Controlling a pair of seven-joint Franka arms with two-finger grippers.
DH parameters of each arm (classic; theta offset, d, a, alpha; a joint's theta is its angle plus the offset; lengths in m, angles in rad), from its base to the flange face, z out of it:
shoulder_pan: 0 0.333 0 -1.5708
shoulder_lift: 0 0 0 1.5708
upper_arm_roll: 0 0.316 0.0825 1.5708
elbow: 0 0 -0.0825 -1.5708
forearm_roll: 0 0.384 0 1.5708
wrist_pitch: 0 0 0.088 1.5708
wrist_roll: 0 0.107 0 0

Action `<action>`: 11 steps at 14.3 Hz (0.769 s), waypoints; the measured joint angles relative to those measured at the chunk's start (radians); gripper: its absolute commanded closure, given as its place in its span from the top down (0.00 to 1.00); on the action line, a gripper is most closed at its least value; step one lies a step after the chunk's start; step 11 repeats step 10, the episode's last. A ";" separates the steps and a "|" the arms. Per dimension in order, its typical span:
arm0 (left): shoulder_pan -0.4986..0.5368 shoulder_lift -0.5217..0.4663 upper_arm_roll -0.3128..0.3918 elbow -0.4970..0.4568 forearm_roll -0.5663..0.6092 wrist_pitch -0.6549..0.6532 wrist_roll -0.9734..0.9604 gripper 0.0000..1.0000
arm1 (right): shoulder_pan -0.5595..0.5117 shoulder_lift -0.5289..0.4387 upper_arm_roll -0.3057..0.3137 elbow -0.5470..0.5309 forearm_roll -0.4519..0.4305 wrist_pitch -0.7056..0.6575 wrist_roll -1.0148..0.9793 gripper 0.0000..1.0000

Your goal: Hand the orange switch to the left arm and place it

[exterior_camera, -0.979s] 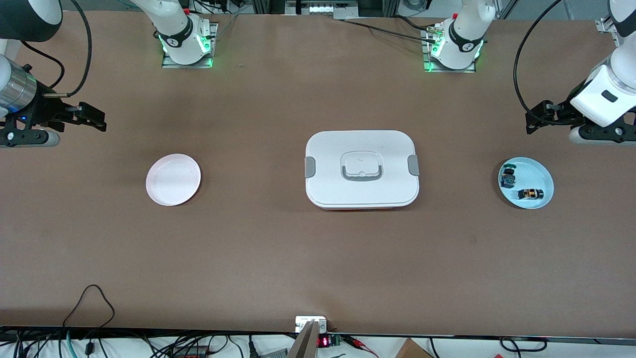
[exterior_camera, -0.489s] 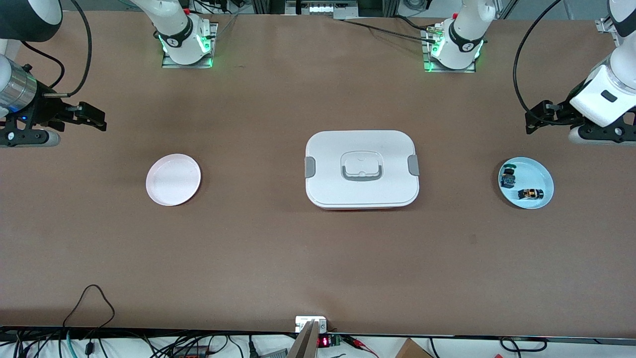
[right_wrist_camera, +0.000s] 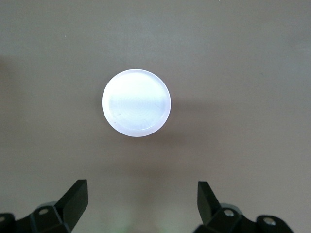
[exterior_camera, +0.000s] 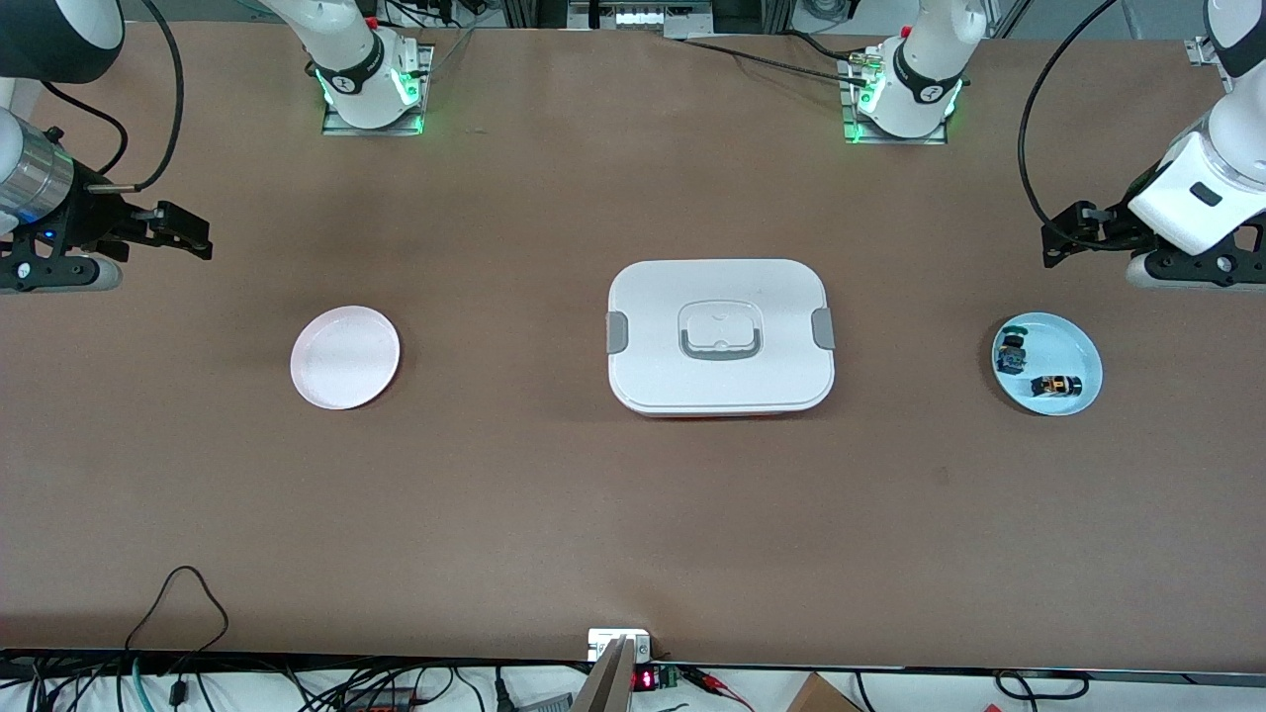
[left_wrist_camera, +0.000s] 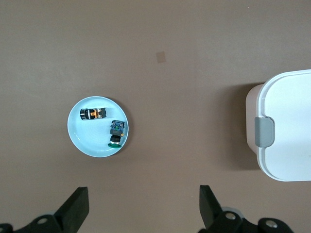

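Observation:
The orange switch point(exterior_camera: 1056, 385) point(left_wrist_camera: 94, 113) lies on its side in a light blue plate point(exterior_camera: 1080, 348) point(left_wrist_camera: 90, 140) at the left arm's end of the table. My left gripper point(exterior_camera: 1051, 244) point(left_wrist_camera: 143, 191) hangs open and empty over bare table beside that plate, on the side toward the arms' bases. The white box point(exterior_camera: 720, 336) point(left_wrist_camera: 286, 126) stands in the middle of the table with its lid on. At the right arm's end, my right gripper point(exterior_camera: 203, 237) point(right_wrist_camera: 141, 187) is open and empty over bare table beside a pink plate point(exterior_camera: 345, 357) point(right_wrist_camera: 136, 102).
A small dark component with blue and green parts point(exterior_camera: 1011, 353) point(left_wrist_camera: 116, 132) shares the blue plate with the switch. The pink plate holds nothing. Cables and small devices lie along the table edge nearest the front camera.
The left arm's hand has shifted very slightly. The right arm, the plates, the box and the switch are where they were.

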 measured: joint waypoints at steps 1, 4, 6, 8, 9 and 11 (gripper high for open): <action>0.000 0.000 0.000 0.000 0.000 0.000 0.000 1.00 | 0.000 0.000 0.000 0.000 0.000 0.000 0.000 1.00; 0.000 0.002 0.000 0.000 0.000 0.000 0.000 1.00 | 0.002 0.000 0.004 0.004 0.001 0.000 0.000 1.00; 0.000 0.002 0.000 0.000 0.000 0.000 0.000 1.00 | 0.002 0.000 0.007 0.005 0.001 -0.002 -0.006 1.00; 0.000 0.002 0.000 0.000 0.000 0.000 0.000 1.00 | 0.002 0.000 0.008 0.006 0.003 -0.002 -0.007 1.00; 0.000 0.002 0.000 0.000 0.000 0.000 0.000 1.00 | 0.002 -0.001 0.008 0.008 0.010 -0.002 -0.007 1.00; 0.000 0.002 0.000 0.000 0.000 0.000 0.000 1.00 | 0.002 -0.001 0.008 0.011 0.014 -0.001 -0.007 1.00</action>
